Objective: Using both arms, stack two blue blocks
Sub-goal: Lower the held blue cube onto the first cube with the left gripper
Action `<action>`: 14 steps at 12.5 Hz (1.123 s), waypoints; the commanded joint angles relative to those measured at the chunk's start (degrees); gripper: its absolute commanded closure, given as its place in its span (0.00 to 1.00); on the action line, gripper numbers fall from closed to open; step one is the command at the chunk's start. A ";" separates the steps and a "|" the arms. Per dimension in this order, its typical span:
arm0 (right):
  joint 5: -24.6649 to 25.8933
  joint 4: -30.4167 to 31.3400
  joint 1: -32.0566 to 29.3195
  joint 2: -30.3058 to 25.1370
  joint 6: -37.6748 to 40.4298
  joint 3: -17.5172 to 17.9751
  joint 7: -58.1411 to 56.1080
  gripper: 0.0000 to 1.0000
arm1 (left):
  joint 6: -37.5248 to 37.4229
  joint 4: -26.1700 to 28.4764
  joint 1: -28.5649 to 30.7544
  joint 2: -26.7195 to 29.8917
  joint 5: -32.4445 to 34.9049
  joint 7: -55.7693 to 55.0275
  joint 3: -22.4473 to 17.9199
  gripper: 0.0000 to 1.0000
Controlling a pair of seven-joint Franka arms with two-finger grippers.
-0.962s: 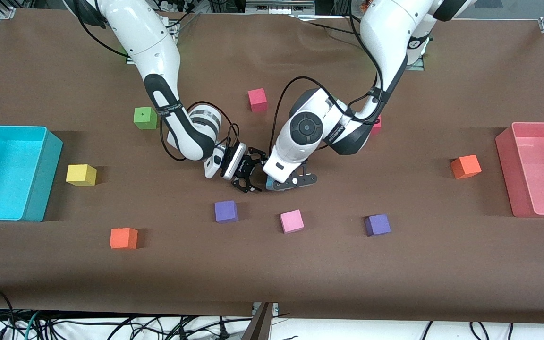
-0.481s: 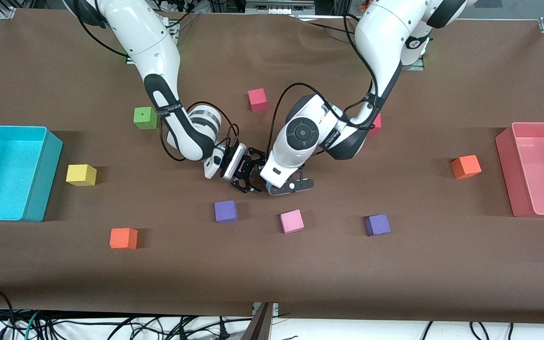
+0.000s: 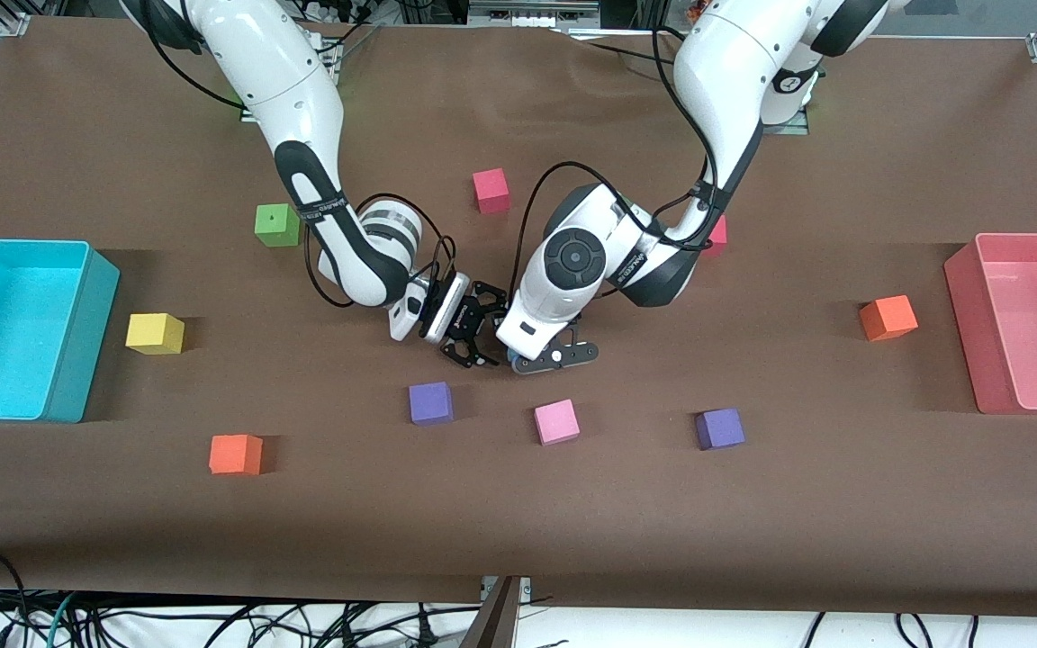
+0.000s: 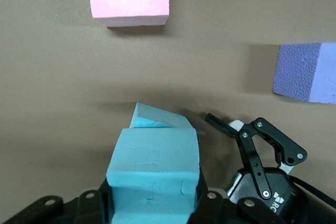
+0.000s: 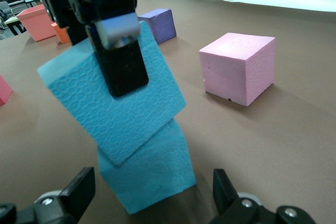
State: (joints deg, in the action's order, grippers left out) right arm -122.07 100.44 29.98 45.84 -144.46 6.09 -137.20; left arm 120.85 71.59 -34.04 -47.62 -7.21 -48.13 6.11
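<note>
A: Left gripper (image 3: 544,357) clamps the upper blue block (image 5: 113,103), tilted on the lower blue block (image 5: 147,174). Right gripper (image 3: 475,337) sits just beside, fingers spread around the lower one. Tight there.

B: Pink cube (image 3: 557,422) and purple cube (image 3: 431,402) stand near; bare table (image 3: 843,504) past them.

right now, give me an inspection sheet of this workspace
surface: brown table, cloth rippled near the arm bases
job's things: upper blue block tilted on the lower blue block
clutter: pink cube, two purple cubes, two orange, yellow, green and red cubes; turquoise bin, pink bin
grippers: left gripper shut on the upper blue block; right gripper open beside the stack
cables: black cables along both arms and under the table edge
surroundings: whiteboard, chairs, another desk with black power adapters
</note>
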 commanded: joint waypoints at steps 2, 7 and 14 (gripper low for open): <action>-1.15 -0.16 0.34 -0.22 0.58 -0.37 -0.26 0.01 | -0.18 -1.72 -1.21 -0.89 -0.52 0.23 -1.10 1.00; -1.15 -0.16 0.34 -0.22 0.58 -0.37 -0.17 0.01 | 1.67 -1.63 -1.12 -1.42 -0.52 0.31 -1.10 0.00; -1.06 3.95 0.34 -3.81 0.50 -0.37 1.76 0.01 | -2.26 0.29 1.41 4.70 -0.78 1.45 -1.63 0.00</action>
State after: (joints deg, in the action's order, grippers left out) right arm -122.30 100.68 29.99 45.40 -144.46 6.08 -136.51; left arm 122.14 70.55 -34.24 -47.30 -7.22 -48.13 5.02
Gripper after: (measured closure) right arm 0.004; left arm 0.000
